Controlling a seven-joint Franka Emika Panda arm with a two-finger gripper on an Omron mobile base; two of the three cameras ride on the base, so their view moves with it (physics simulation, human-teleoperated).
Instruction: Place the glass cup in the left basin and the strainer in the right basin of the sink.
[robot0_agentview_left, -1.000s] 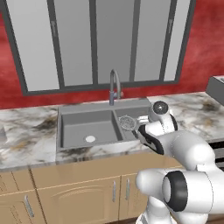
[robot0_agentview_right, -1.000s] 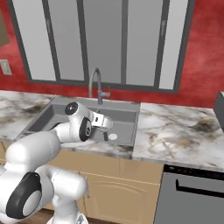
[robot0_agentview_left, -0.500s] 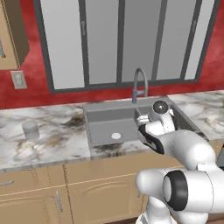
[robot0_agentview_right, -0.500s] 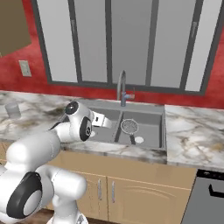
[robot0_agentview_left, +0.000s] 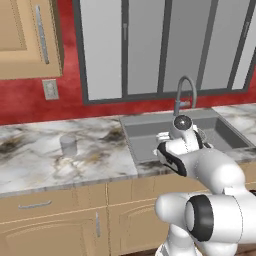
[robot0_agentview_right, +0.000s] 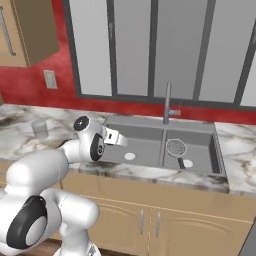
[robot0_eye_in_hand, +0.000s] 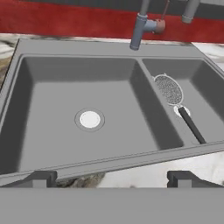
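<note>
your base has slid left along the counter over the last second: the sink (robot0_agentview_left: 150, 125) that sat at centre of the left base view a second ago is now pushed to the right half of that frame, and the glass cup (robot0_agentview_left: 69, 145), which came into view half a second ago, stands upright on the marble counter (robot0_agentview_left: 30, 160) at centre left. in the right base view the cup shows at the far left edge, well apart from the sink. the strainer (robot0_agentview_right: 176, 147) already lies in the right basin (robot0_agentview_right: 200, 150), mesh bowl toward the faucet (robot0_agentview_right: 167, 102), dark handle running toward the front rim, so that half looks done. the left basin (robot0_eye_in_hand: 52, 113) holds just its white drain. the gripper (robot0_eye_in_hand: 109, 178) hangs over the sink's front edge with jaws spread wide and nothing between them. i judge the shift is carrying you toward the cup, so the reach and grasp come next; the cup is well to the gripper's left.
</note>
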